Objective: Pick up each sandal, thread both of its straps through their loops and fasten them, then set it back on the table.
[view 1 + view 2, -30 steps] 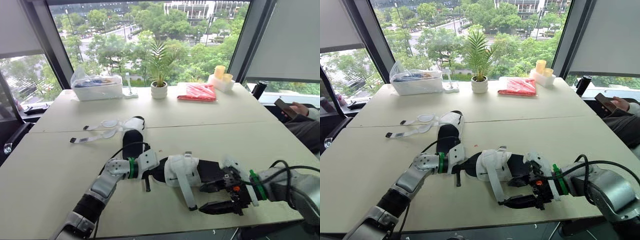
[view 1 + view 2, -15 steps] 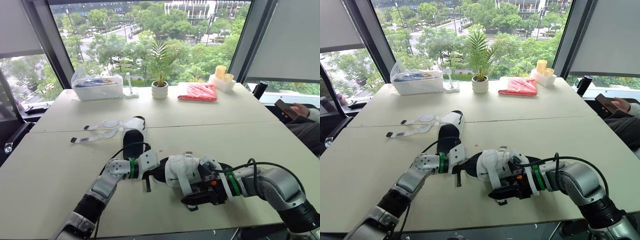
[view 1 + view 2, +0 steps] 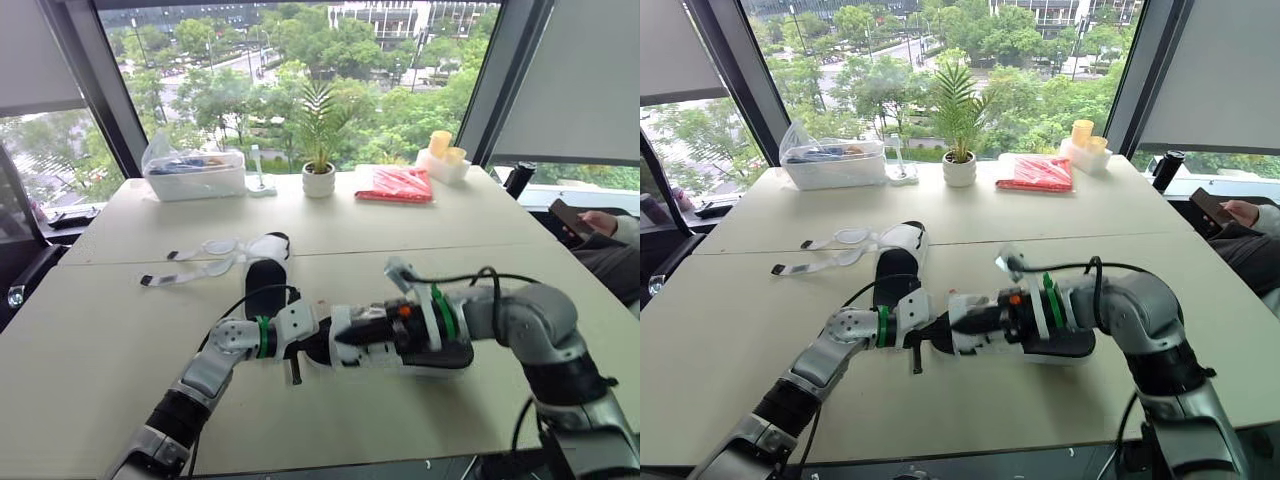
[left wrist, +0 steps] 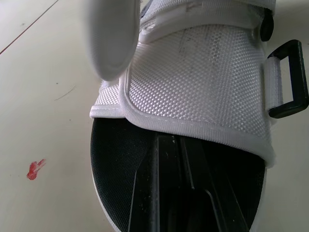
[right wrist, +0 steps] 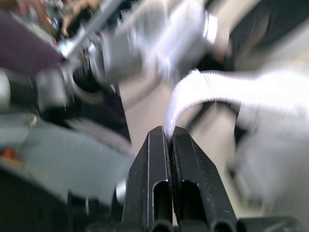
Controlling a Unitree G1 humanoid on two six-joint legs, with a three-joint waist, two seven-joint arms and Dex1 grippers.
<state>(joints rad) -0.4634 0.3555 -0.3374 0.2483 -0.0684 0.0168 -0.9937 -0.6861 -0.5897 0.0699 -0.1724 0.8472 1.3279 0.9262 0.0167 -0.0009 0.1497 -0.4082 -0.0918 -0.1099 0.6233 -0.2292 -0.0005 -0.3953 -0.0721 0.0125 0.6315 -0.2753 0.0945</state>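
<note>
The left arm reaches forward and inward, low over the pale worktop (image 3: 110,330), and its left gripper (image 3: 305,345) meets one end of the black-soled sandal with white mesh straps (image 3: 445,358), which lies near the front edge at the middle. In the left wrist view its black fingers (image 4: 159,193) lie together flat on the black footbed, tips tucked under the broad mesh band beside a black rectangular loop (image 4: 289,79).

The right arm is bent sharply at the elbow, forearm swung across toward the robot's left so it runs along the sandal. The right gripper (image 5: 169,133) is pinched tight on a white strap (image 5: 207,89) – the webbing curls up out of the closed tips.

A second black-and-white sandal (image 3: 265,280) lies farther back, its two straps (image 3: 195,262) spread loose toward the left.

Along the window edge stand a clear plastic tub (image 3: 195,180) with dark items and a crumpled clear bag on top, a small white pot (image 3: 318,181) holding a palm plant, a flat red packet (image 3: 395,185), and a white holder (image 3: 440,165) with two yellow cylinders – what they are I cannot tell.
</note>
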